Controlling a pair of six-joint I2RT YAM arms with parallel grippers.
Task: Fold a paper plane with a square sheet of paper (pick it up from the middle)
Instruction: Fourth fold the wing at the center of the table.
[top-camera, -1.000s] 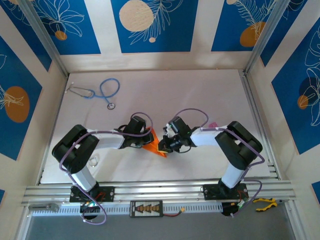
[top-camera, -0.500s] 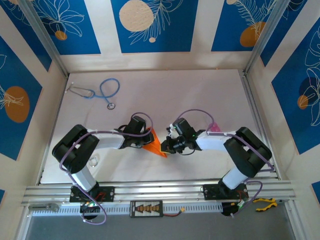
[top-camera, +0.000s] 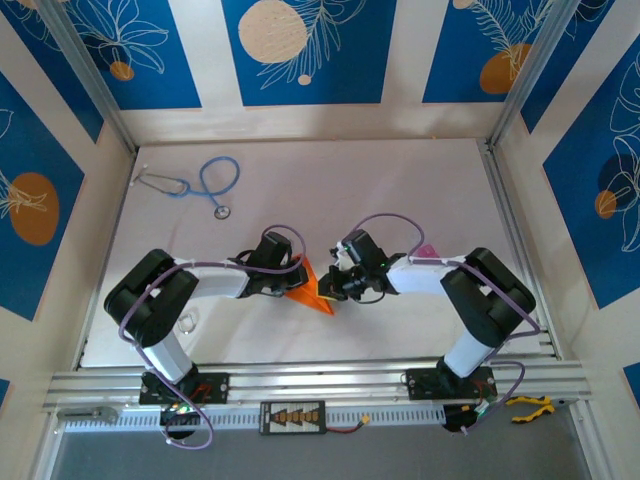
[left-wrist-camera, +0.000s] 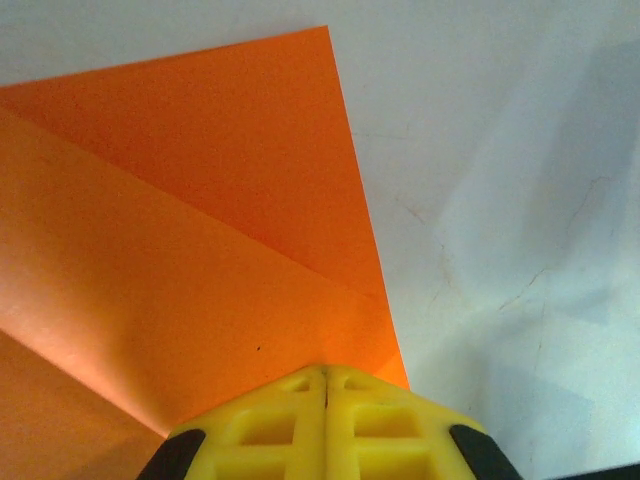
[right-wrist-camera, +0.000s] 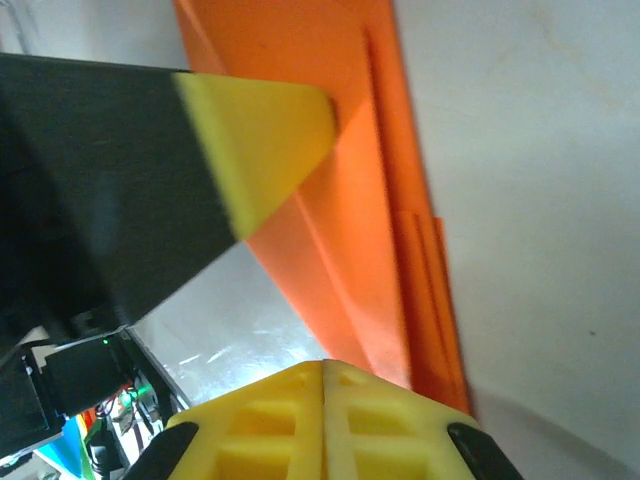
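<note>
From above, both arms bend elbows outward and reach inward. The left gripper (top-camera: 291, 284) and right gripper (top-camera: 333, 288) meet on the folded orange paper (top-camera: 312, 291), toward 6 o'clock of the table (top-camera: 420, 190).

Left wrist: the fingers (left-wrist-camera: 270, 425) are pressed together, tips on the paper.

Right wrist: the fingers (right-wrist-camera: 260, 420) are together, and the paper runs toward 12 o'clock.

Paper plane (left-wrist-camera: 180, 220), left part beyond frame edge

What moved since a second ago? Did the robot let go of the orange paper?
The right arm swung its elbow outward, then came partway back; the right end effector barely shifted. Nothing was taken or let go. The left end effector, the orange paper and the stethoscope stayed put, both end effectors shut against the paper.
</note>
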